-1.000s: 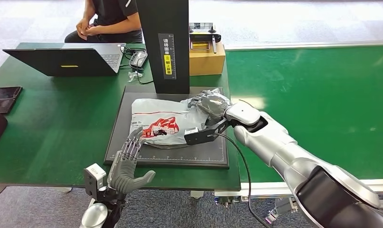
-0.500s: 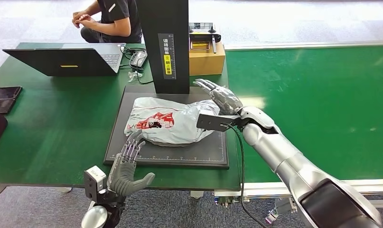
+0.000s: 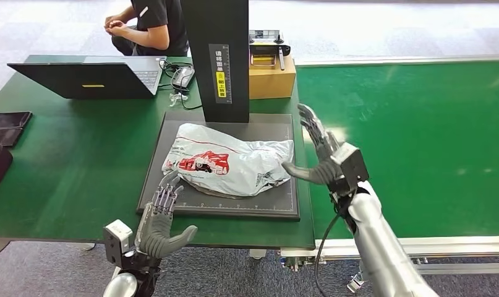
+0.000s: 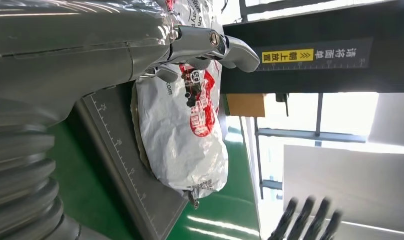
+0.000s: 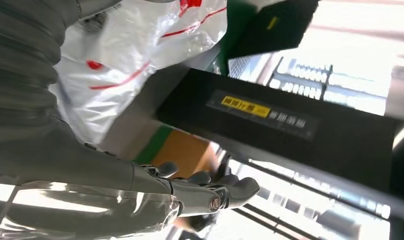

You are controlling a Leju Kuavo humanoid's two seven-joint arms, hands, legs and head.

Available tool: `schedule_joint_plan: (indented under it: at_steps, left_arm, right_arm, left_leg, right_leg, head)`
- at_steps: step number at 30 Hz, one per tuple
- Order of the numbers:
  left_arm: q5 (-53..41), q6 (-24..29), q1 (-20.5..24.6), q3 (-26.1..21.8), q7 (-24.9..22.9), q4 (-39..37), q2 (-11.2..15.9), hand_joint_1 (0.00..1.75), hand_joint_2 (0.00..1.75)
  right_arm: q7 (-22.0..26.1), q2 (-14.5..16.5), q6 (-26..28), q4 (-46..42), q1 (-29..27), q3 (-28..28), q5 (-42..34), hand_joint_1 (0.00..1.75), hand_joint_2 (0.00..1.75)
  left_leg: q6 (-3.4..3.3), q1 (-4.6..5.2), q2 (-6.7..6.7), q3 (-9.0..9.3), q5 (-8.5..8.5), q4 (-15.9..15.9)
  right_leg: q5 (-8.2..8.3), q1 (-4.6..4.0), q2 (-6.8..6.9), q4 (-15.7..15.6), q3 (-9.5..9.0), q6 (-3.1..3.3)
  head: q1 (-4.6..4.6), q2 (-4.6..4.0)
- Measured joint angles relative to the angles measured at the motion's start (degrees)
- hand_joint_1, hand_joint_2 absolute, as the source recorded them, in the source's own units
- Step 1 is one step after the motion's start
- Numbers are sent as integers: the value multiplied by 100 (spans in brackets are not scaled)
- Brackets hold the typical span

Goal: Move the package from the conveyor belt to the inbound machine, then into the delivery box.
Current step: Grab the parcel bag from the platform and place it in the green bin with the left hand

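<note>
Package (image 3: 228, 164) flat on dark scan pad (image 3: 172, 207) under black column (image 3: 217, 59), printed logo up, no label showing. My right hand (image 3: 326, 158) beside it, fingers wide, empty. Left hand (image 3: 161, 216) at pad edge, fingers spread, ready to steady.

Bright, even daylight is filling the head view, with pale glare washing across the conveyor belt (image 3: 413, 124) and the floor (image 3: 370, 28) beyond. Both wrist views are blowing out to white toward the windows. The package (image 5: 134, 55) is blurring in the right wrist view, its film glinting.
</note>
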State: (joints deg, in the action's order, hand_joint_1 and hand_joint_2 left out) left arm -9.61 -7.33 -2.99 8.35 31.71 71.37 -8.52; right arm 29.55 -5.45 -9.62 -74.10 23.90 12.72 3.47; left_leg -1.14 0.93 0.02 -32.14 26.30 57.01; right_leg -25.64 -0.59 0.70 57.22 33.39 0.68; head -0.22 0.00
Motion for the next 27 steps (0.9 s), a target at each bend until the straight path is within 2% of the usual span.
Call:
schedule_joint_plan:
  at_steps: [4,8,18,27]
  left_arm:
    - [-2,38,-53,-9,-36,124,-3,0,175]
    - [-7,47,-73,-15,-54,212,-6,0,175]
    - [2,47,-94,-20,-79,312,-9,0,175]
    - [91,-122,-145,-179,-299,620,-9,0,175]
  right_arm:
    - [13,177,41,-804,-888,-751,-17,0,175]
    - [-10,270,49,-1329,-1353,-1132,27,0,175]
    - [-78,419,211,-1833,-1698,-1439,169,0,175]
    - [-185,855,364,-2258,-2393,-1524,309,0,175]
  left_leg:
    - [4,0,-8,-8,3,-1]
    - [3,0,-4,-6,6,-2]
    - [4,0,-1,1,4,-1]
    - [4,0,1,-2,8,-4]
  right_leg:
    - [-3,0,6,0,8,1]
    - [-3,1,1,0,8,2]
    - [-3,1,0,0,2,2]
    - [-7,-1,-1,0,5,6]
  head:
    - [-1,0]
    - [0,0]
    - [1,0]
    - [-1,0]
